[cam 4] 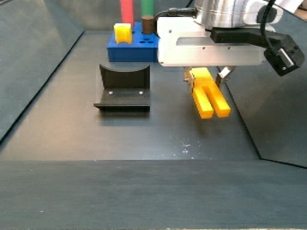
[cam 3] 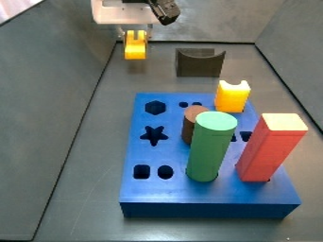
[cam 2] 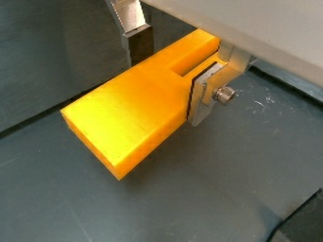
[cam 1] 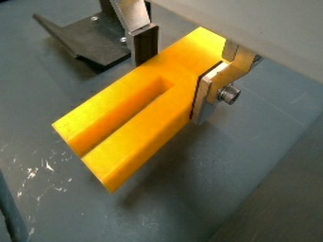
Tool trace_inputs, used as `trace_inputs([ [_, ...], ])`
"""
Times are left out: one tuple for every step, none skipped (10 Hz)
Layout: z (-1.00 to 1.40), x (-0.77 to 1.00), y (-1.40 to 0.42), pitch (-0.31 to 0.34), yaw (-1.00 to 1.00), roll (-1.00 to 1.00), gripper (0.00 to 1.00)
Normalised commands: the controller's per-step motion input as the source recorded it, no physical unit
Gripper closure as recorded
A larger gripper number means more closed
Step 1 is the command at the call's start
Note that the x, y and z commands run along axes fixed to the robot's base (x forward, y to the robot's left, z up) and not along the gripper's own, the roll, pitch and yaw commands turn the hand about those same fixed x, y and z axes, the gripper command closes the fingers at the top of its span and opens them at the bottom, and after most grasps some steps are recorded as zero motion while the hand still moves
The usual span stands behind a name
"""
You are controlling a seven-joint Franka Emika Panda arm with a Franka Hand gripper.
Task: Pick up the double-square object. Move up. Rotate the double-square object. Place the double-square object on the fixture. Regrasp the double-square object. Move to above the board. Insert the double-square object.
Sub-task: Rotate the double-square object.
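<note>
The double-square object [cam 1: 132,118] is filling both wrist views — a long yellow-orange plastic bar with a groove running along its length, held above the dark surface [cam 1: 240,189]. The pincer [cam 1: 177,66] is sitting over its middle, 1 silver finger [cam 1: 210,87] pressing against one long side and the other finger [cam 1: 142,40] standing at the opposite side, so the plates are looking closed onto the bar across its width. In a side view the bar [cam 4: 210,97] is held just beside the fixture [cam 4: 124,88], under the white pincer body, with the blue board [cam 4: 135,49] further back.

The bar is looking stiff, light and smooth — likely somewhat slippery against the pads. Its flat parallel sides are offering a sound hold, yet gripping near the middle is leaving a part overhanging on each side, so it may be tending to tilt while lifted. A firm squeeze seems wise; nothing suggests it is fragile.
</note>
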Motion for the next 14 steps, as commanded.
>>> trace_inputs([
  [0.0,0.0,0.02,0.0,-0.23,0.0,1.0],
  [-0.84,0.0,0.0,0.0,0.0,0.0,1.0],
  [-0.83,0.01,0.0,-0.007,0.03,0.0,1.0],
  [-0.72,0.04,0.0,-0.027,0.04,-0.01,1.0],
  [-0.65,0.04,0.0,-0.031,0.04,-0.03,1.0],
  [-0.46,0.04,0.0,-0.041,0.03,-0.06,1.0],
  [-0.39,0.04,0.0,-0.048,0.02,-0.07,1.0],
  [-0.25,0.04,0.01,-0.056,0.02,-0.09,1.0],
  [0.0,0.0,0.0,0.0,0.0,0.0,0.0],
  [1.0,0.0,0.0,0.0,0.0,0.0,0.0],
  [1.0,-0.01,0.0,0.015,0.0,0.0,0.0],
  [1.0,-0.02,0.0,0.033,-0.01,0.01,0.0],
  [1.0,-0.01,0.0,0.047,-0.02,0.02,0.0],
  [1.0,-0.01,0.01,0.081,-0.03,0.05,0.0],
])
